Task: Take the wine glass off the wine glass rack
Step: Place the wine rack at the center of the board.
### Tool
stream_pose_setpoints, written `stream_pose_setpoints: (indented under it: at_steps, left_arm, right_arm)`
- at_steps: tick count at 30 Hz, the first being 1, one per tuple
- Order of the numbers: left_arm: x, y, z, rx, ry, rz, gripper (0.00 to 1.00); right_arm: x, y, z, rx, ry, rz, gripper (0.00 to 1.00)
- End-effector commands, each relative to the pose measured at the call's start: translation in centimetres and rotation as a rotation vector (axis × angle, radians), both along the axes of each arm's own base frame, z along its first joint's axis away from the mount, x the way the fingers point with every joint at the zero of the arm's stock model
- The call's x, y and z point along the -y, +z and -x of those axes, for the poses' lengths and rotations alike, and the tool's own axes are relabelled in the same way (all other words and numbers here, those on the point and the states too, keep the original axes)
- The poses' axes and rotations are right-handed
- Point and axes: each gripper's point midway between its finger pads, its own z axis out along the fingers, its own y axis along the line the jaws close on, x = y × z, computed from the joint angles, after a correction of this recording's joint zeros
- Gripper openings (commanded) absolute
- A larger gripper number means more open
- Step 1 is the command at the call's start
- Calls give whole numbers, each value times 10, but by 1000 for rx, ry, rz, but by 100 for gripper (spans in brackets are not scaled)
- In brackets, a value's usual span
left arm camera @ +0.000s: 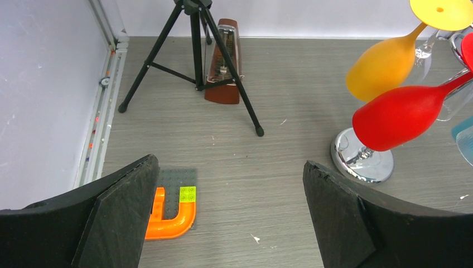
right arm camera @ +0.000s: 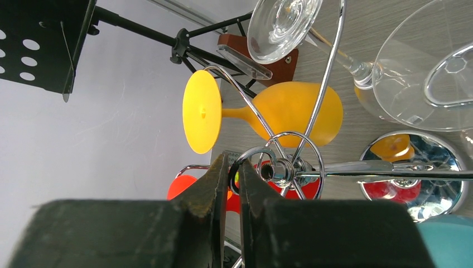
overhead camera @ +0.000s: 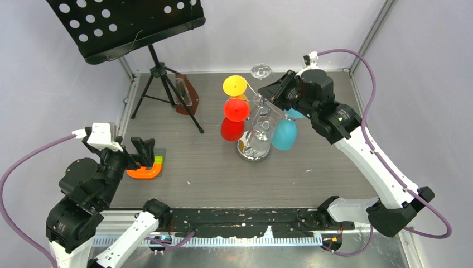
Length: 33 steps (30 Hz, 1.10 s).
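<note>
The chrome wine glass rack (overhead camera: 254, 151) stands mid-table, with several wine glasses hanging upside down from its arms: yellow (overhead camera: 235, 86), red (overhead camera: 236, 110), teal (overhead camera: 284, 134) and clear (overhead camera: 261, 71). My right gripper (right arm camera: 233, 159) is at the rack's top and is shut on the thin chrome ring (right arm camera: 245, 158) beside the hub (right arm camera: 281, 170). It holds no glass. In the right wrist view the yellow glass (right arm camera: 290, 114) and a clear glass (right arm camera: 281, 25) hang just beyond. My left gripper (left arm camera: 231, 167) hovers open and empty over the table at the left, far from the rack's base (left arm camera: 362, 162).
A black music stand (overhead camera: 128, 25) on a tripod (overhead camera: 162, 84) occupies the back left, with a brown metronome (overhead camera: 187, 95) beside it. An orange U-shaped piece on a grey plate (overhead camera: 146, 170) lies under the left gripper. Walls close in the left, back and right.
</note>
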Motion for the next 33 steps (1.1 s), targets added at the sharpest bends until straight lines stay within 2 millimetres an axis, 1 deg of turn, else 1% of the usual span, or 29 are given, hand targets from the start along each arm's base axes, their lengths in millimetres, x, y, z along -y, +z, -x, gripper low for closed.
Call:
stream_pose_setpoints:
  at_steps: [1, 8, 31, 33]
  left_arm:
    - [-1, 7, -7, 28, 18, -2, 99]
    - [-2, 7, -6, 27, 21, -7, 99]
    - [-1, 3, -8, 18, 19, -12, 99]
    - [0, 3, -9, 16, 19, -14, 99]
  right_arm:
    - [14, 171, 25, 455, 16, -380, 6]
    - [13, 166, 21, 446, 11, -371, 6]
    - [8, 133, 13, 399, 6, -311, 6]
    - [8, 131, 12, 392, 6, -305, 8]
